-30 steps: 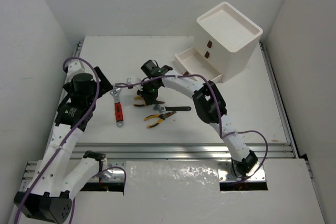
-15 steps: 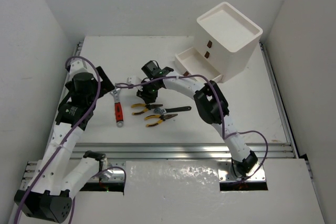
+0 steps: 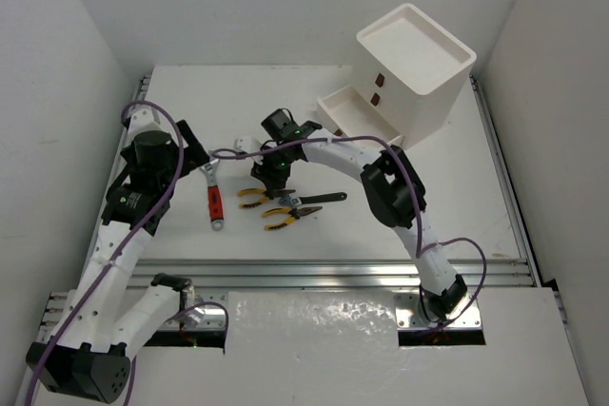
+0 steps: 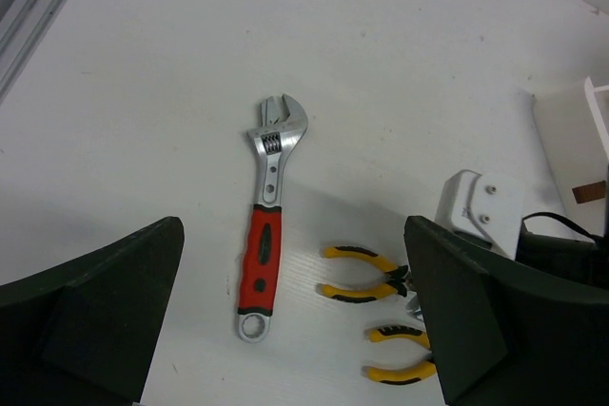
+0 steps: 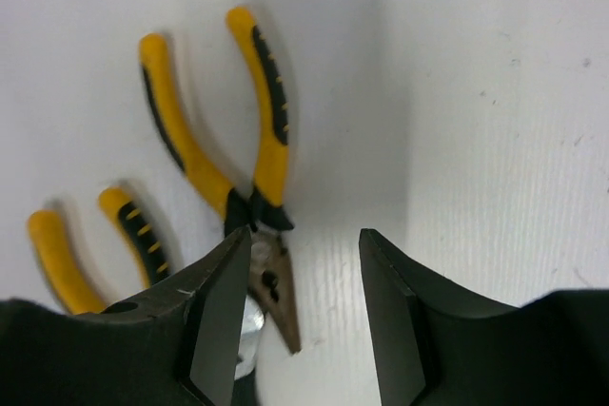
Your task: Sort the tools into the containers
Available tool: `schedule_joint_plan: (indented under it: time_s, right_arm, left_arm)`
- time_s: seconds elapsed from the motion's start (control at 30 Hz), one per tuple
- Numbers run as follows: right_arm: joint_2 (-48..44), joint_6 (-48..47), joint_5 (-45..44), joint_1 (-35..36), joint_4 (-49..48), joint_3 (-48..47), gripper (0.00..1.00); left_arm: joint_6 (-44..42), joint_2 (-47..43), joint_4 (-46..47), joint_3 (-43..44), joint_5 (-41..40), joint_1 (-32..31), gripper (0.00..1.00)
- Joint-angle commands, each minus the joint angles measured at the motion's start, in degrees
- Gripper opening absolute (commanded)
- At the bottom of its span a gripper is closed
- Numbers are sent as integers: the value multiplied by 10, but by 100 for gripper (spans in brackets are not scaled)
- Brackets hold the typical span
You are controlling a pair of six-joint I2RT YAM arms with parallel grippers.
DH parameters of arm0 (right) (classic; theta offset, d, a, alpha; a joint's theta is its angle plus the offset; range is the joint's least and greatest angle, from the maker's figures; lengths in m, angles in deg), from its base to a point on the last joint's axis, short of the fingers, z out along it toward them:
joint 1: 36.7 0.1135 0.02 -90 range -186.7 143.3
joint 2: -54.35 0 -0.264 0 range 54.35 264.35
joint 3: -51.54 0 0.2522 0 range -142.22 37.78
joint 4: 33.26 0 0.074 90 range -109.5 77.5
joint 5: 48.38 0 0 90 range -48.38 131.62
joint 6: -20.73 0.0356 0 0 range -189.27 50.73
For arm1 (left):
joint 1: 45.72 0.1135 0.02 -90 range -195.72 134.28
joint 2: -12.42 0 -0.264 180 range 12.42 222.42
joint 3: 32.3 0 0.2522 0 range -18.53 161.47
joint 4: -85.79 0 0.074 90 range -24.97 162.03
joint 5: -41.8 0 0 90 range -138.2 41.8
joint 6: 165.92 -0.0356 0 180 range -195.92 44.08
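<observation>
Two yellow-handled pliers (image 3: 252,197) (image 3: 283,217) lie mid-table, flanked by a red-handled wrench (image 3: 215,201) on the left and a black-handled wrench (image 3: 320,198) on the right. My right gripper (image 3: 275,171) hangs open just behind them. In the right wrist view the nose of one pair of pliers (image 5: 269,154) lies on the table between the fingers (image 5: 217,316), close to the left one, and the gripper (image 5: 304,240) grips nothing. My left gripper (image 4: 293,263) is wide open above the red wrench (image 4: 263,252). The white container (image 3: 415,68) stands at the back right.
A drawer (image 3: 344,109) is pulled out of the container's front toward the table's middle. Metal rails (image 3: 314,273) run along the near edge and a rail (image 3: 500,168) along the right side. White walls close in on both sides.
My right gripper's jaws have widened. The pliers that sat under it now lie flat on the table, slightly nearer. The right wrist shifted a little to the right. The left arm barely moved.
</observation>
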Motion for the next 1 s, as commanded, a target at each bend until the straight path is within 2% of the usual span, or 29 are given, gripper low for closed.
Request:
schedule_joint_plan:
  time_s: [0.0,0.2,0.5,0.57,0.63,0.73,0.97]
  right_arm:
    - [-63,-3,32,-1,-17,23,51]
    - [-34,-64,65,-3,100,-17,51]
    - [24,-69,38,0,84,-35,51]
    - [33,-68,26,7,53,-22,50]
    - [37,-68,-2,11,25,-1,43]
    - [55,-69,-10,13,26,-12,24]
    - [45,-92,-47,26,-9,35,0]
  left_arm:
    - [-9,-5,25,0,7,1,100]
    - [-11,-7,26,0,8,1,100]
    - [-14,-7,29,-2,18,1,100]
    - [-16,-5,28,-2,21,1,100]
    - [-16,-5,29,-2,23,1,100]
    - [-18,-5,30,-3,24,0,100]
    - [-20,-6,31,-3,30,1,100]
